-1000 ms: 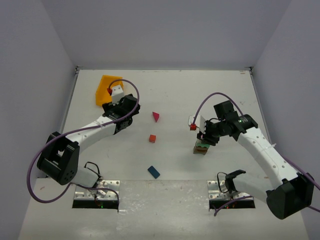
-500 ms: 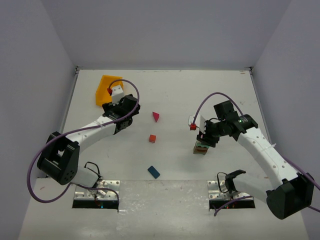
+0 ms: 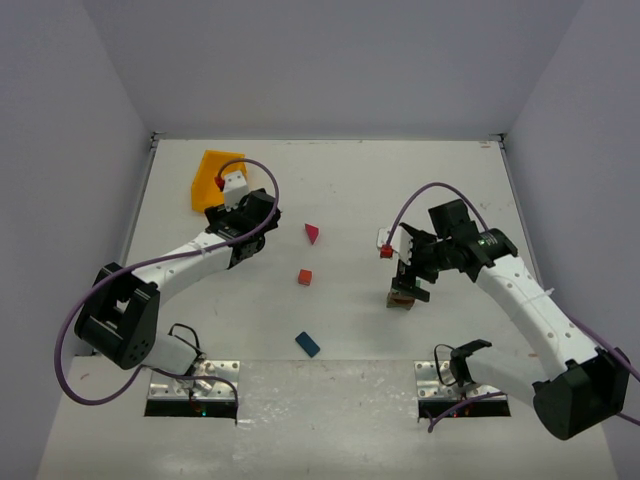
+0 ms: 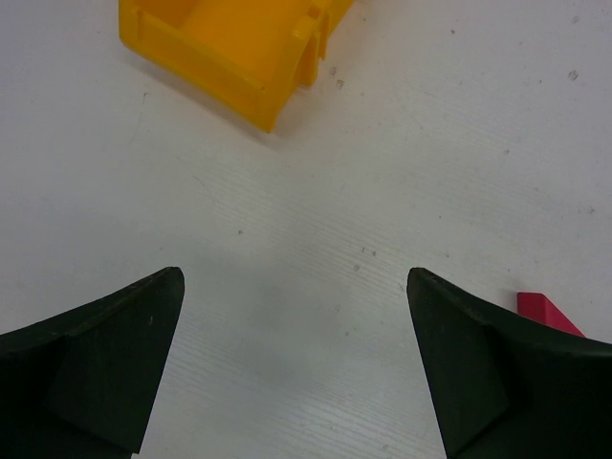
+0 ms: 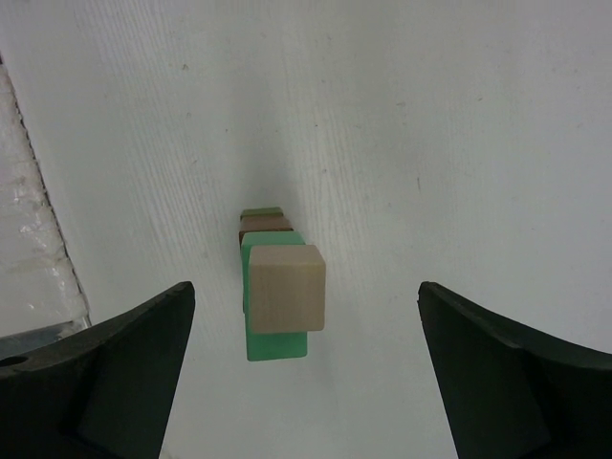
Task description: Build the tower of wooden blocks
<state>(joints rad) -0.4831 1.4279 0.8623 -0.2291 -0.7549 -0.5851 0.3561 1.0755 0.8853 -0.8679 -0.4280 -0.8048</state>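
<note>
Right gripper hangs over the tower, jaws wide, holding nothing; cream cube placement looks done.
Left gripper, also spread and empty, sits by the glossy yellow bin. Tower, right side of table: olive, brown, green brick, matte cube flat on top. Next needs a clean pinch on the magenta prism or red cube.

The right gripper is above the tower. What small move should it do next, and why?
Probably lift the right gripper straight up. Its jaws stand open, well clear of the cream block, which sits on the green block at the top of the tower. A sideways move at this height might knock the stack.
</note>
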